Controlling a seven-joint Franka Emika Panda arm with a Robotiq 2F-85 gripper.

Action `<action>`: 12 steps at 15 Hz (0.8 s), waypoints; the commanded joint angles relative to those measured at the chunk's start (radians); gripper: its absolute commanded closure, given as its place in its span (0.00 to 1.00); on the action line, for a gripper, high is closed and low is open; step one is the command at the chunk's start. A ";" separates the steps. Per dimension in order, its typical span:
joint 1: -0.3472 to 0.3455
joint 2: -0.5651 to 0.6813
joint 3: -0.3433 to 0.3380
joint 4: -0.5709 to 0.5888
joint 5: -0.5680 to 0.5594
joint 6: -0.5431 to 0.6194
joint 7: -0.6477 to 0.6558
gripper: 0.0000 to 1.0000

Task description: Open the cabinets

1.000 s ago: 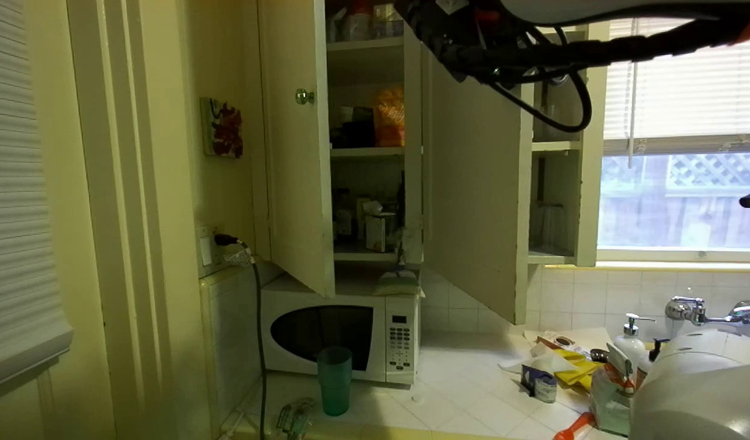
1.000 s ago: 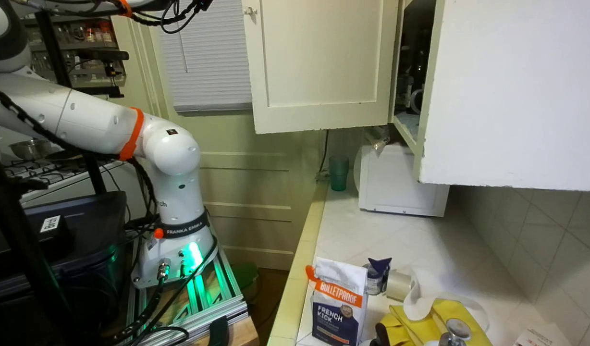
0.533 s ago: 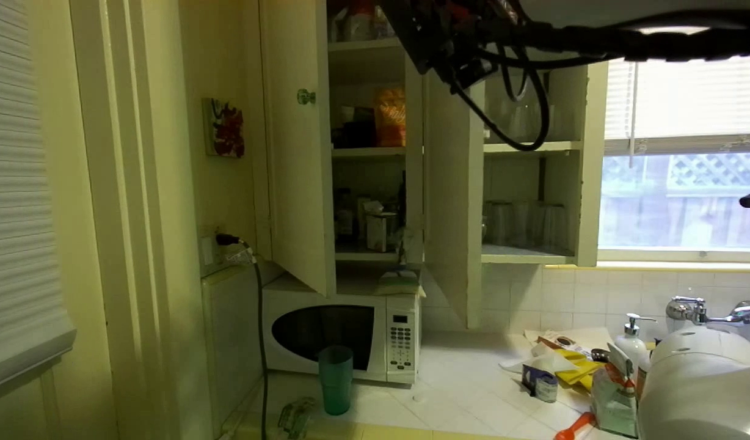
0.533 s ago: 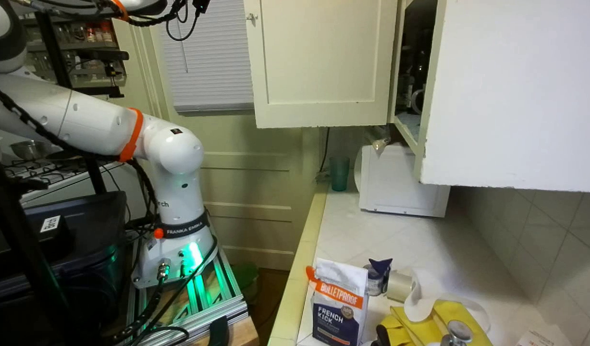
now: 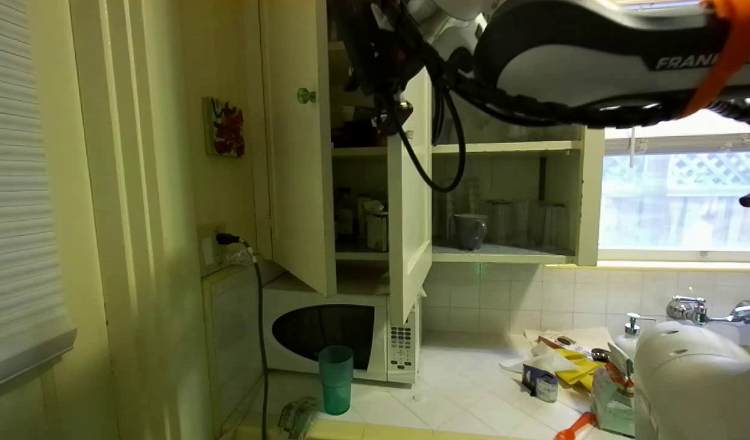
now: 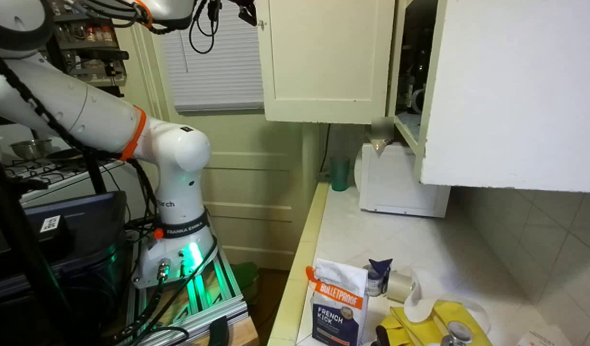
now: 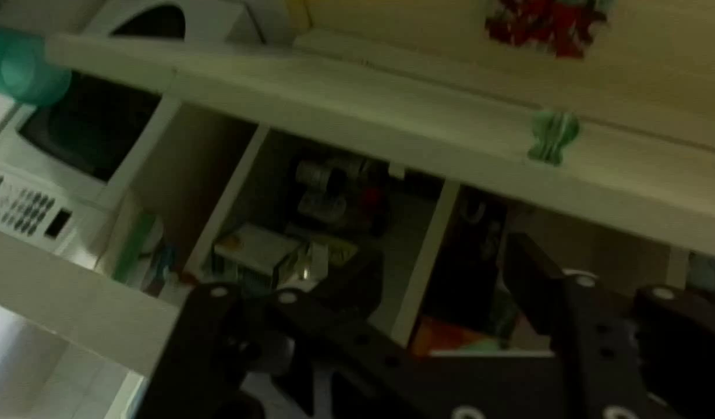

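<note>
The cabinets are cream-white. Their left door (image 5: 295, 183) stands open with a round glass knob, which also shows in the wrist view (image 7: 552, 137). Their right door (image 5: 411, 232) also stands open, swung toward the left door; it faces the camera in an exterior view (image 6: 328, 62). Behind the doors are shelves (image 5: 503, 146) with glasses and a grey mug. My gripper (image 7: 445, 273) is open in the wrist view, with nothing between its fingers. It is high up beside the right door's knob edge in an exterior view (image 6: 249, 13); I cannot tell whether they touch.
A white microwave (image 5: 326, 336) stands on the counter below, with a green cup (image 5: 336, 379) in front. A coffee bag (image 6: 338, 307), a yellow cloth (image 6: 429, 322) and a soap bottle (image 5: 631, 342) are on the counter. The arm's cable loop (image 5: 436, 183) hangs near the right door.
The right door has swung further open, leftward toward the left door, exposing more shelves, glasses and the mug. The arm and gripper moved left with it. The left door has not moved.
</note>
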 commanded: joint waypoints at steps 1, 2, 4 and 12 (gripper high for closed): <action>0.098 0.087 -0.210 -0.083 -0.003 0.283 -0.069 0.06; 0.149 0.106 -0.266 -0.095 0.016 0.348 -0.106 0.01; 0.263 0.144 -0.376 -0.114 0.108 0.457 -0.238 0.00; 0.846 0.004 -0.800 -0.097 0.318 0.288 -0.761 0.00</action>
